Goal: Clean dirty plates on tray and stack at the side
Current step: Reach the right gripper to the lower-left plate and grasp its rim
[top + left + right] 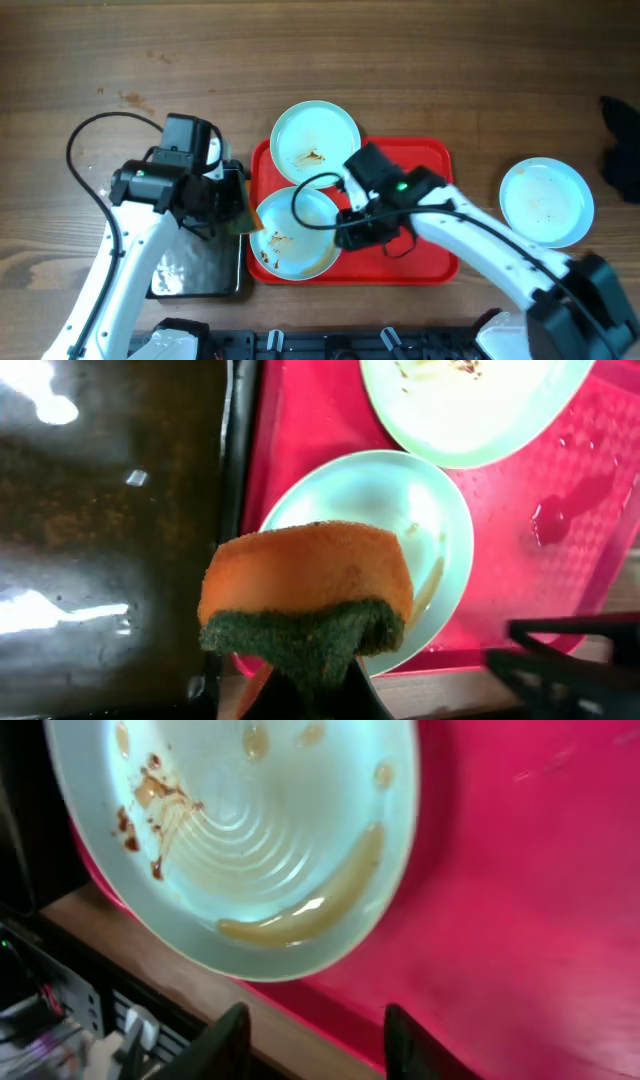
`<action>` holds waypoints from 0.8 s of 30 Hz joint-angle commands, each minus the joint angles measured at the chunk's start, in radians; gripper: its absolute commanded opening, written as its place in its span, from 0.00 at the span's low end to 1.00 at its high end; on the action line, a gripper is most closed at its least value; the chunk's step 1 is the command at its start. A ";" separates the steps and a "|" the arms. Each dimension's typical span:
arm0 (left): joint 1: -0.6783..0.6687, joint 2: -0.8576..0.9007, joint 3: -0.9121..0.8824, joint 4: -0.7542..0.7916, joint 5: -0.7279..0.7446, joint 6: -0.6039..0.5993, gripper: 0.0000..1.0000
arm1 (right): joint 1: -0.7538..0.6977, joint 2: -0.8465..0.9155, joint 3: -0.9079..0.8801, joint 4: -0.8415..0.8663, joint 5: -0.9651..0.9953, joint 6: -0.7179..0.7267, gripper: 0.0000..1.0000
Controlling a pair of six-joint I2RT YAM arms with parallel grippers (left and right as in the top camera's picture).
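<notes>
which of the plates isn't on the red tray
The far-right plate, alone on the bare wood table. The top plate and the lower-left plate both rest on the red tray.

The tray [428,165] is coloured bright red, with a fine grid texture. The plates [316,140] are tinted pale blue-white and streaked with brown sauce. The sponge [305,575] is coloured orange over dark green. The worktop [450,60] is patterned with brown wood grain.

White arms [478,243], black joints [186,140] and hands [315,1038], looping cables [72,150], green lights [400,186]
</notes>
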 commanded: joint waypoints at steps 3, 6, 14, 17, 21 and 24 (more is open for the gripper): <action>-0.013 -0.013 0.006 -0.007 0.015 -0.009 0.04 | -0.002 0.151 -0.013 0.114 -0.060 0.053 0.48; -0.013 -0.013 0.006 -0.016 0.014 -0.008 0.04 | -0.002 0.177 -0.013 0.171 -0.058 0.072 0.48; -0.013 -0.013 0.006 -0.048 0.014 -0.004 0.04 | -0.002 0.177 -0.013 0.230 0.012 0.202 0.04; -0.013 -0.013 0.006 -0.057 0.014 -0.001 0.04 | -0.002 0.177 -0.013 0.227 0.030 0.227 0.04; -0.013 -0.013 0.006 -0.060 0.015 -0.001 0.04 | -0.002 0.177 -0.013 0.232 0.037 0.241 0.27; -0.013 -0.013 0.006 -0.061 0.015 -0.001 0.04 | -0.002 0.177 -0.013 0.243 0.040 0.267 0.23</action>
